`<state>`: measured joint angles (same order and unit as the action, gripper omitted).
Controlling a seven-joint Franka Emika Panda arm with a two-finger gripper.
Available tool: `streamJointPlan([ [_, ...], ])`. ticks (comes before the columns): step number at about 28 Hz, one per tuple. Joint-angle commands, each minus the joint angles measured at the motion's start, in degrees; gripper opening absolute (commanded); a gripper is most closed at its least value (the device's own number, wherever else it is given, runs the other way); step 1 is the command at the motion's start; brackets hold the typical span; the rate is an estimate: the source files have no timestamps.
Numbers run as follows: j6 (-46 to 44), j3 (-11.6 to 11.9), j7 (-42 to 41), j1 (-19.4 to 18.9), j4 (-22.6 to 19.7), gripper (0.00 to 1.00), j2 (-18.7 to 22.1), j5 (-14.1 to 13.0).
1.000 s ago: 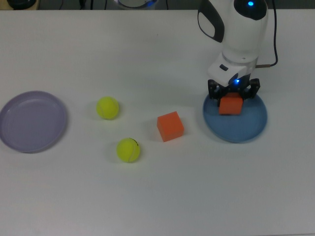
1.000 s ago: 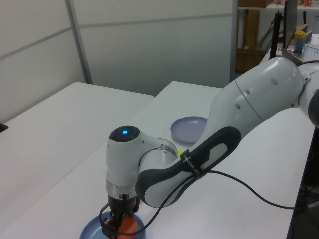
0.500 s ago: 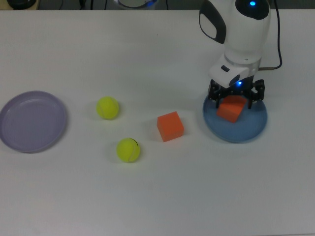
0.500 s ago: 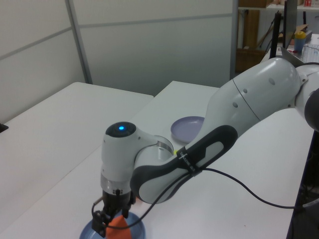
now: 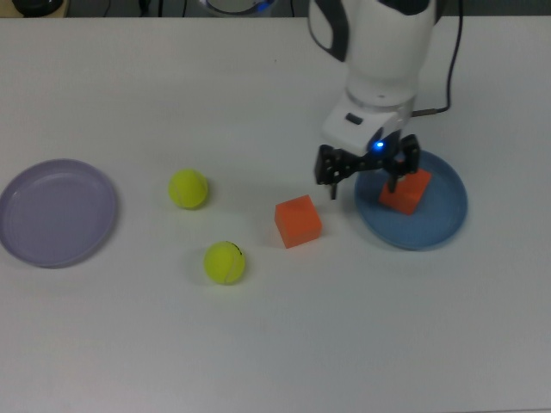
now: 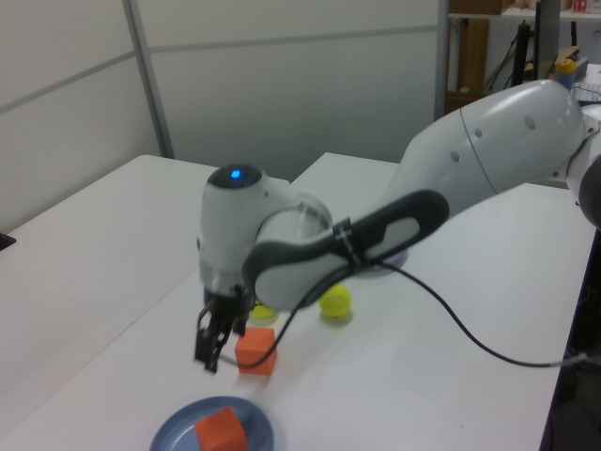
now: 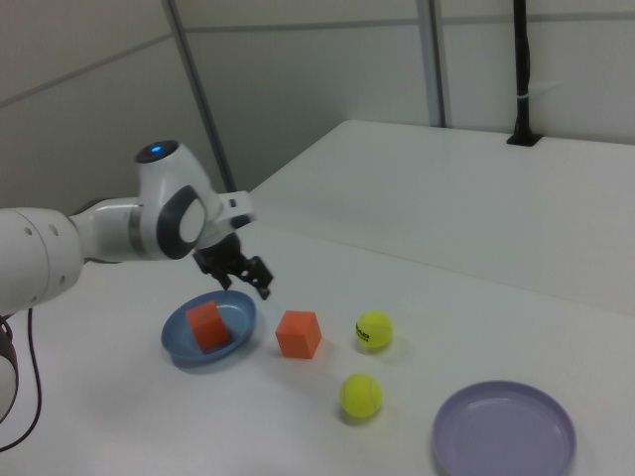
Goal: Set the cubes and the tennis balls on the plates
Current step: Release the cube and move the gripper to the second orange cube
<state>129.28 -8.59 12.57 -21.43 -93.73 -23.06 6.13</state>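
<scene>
One cube (image 5: 405,191) sits on blue plate (image 5: 443,225); my gripper (image 5: 366,175), spread wide and empty, hangs near second cube (image 5: 298,221).

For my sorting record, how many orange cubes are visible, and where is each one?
2. One cube lies on the blue plate. The other cube sits on the table, between that plate and the tennis balls. None seems hidden.

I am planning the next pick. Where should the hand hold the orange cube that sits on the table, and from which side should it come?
Probably from straight above, closing on two opposite side faces of the cube on the table. Its faces are flat, it sits turned in the top view, so rotate the open hand to match.
</scene>
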Motion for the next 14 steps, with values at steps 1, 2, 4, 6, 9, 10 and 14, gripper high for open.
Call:
streamJointPlan([
  [1, -5.3, 4.5, -12.9, 0.0, 1.9, 1.0, 0.6, -5.1],
  [2, -6.0, 5.4, -14.6, 0.0, 2.4, 1.0, 0.6, -6.0],
  [4, -7.5, 8.1, -18.4, 0.0, 3.6, 1.0, 0.6, -8.8],
  [6, -7.6, 9.3, -20.5, 0.0, 3.7, 1.0, 0.6, -10.1],
  [9, -7.6, 10.4, -22.7, 0.0, 3.7, 1.0, 0.2, -10.9],
  [10, -7.6, 10.7, -22.7, 0.0, 3.7, 1.0, 0.1, -10.9],
  [14, -7.6, 10.9, -23.0, 0.0, 3.6, 1.0, -0.5, -11.1],
])
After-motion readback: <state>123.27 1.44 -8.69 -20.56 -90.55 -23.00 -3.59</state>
